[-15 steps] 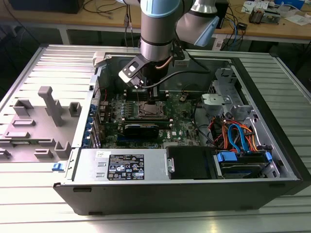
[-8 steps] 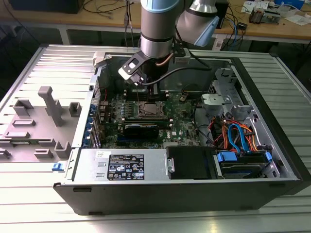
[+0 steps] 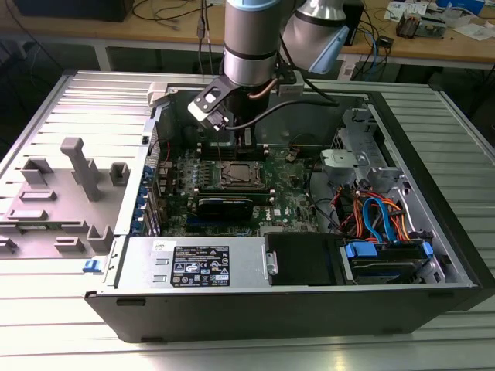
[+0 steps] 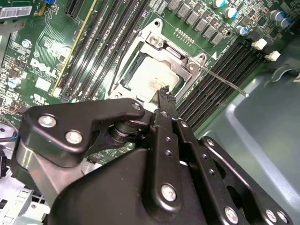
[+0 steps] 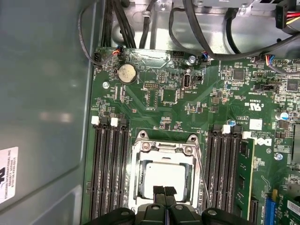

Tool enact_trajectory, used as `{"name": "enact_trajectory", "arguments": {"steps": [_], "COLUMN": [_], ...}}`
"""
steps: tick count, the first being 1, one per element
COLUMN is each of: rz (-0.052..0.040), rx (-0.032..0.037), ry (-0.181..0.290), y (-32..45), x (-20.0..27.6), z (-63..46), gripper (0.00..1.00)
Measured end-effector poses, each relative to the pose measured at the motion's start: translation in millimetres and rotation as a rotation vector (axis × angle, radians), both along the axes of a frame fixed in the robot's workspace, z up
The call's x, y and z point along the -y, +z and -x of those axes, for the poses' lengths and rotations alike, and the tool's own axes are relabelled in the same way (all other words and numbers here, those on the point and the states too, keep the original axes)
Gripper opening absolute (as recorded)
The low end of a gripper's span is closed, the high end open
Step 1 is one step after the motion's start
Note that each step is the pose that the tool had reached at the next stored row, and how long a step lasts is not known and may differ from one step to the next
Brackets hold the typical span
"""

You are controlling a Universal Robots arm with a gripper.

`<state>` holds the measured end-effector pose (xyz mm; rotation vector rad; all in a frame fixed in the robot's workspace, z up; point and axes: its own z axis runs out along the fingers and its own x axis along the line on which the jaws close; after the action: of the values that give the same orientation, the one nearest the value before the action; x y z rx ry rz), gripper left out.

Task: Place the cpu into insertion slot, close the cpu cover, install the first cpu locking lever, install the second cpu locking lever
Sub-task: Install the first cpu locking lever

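Observation:
The cpu (image 5: 164,174) lies flat in the insertion slot (image 3: 236,175), its dull silver top showing through the window of the cpu cover (image 5: 165,152), which lies down over it. My gripper (image 5: 164,190) hovers just over the socket's edge, its two black fingertips pressed together with nothing between them. In the second wrist view the fingertips (image 4: 163,92) sit at the rim of the cover (image 4: 164,44) beside the cpu (image 4: 150,77). One thin locking lever (image 4: 220,80) juts out slantwise across the memory slots; the other runs along one side of the socket as a wire (image 5: 202,176).
The green motherboard (image 3: 290,197) sits deep in an open computer case (image 3: 433,255). Black memory slots (image 5: 110,173) flank the socket on both sides. Cables (image 5: 197,28) hang along the case wall, and a power supply (image 3: 197,267) and drive bay with blue and orange cables (image 3: 379,216) stand nearby.

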<state>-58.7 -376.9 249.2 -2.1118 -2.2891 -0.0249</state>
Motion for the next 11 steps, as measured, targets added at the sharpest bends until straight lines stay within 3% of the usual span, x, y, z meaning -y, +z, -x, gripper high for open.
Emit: {"name": "enact_trajectory", "arguments": {"steps": [11], "rz": [-0.0004], "rx": [-0.0001], "ry": [0.000], "y": [3.5], "x": [0.0], "z": [0.0], "gripper": [0.11]}}
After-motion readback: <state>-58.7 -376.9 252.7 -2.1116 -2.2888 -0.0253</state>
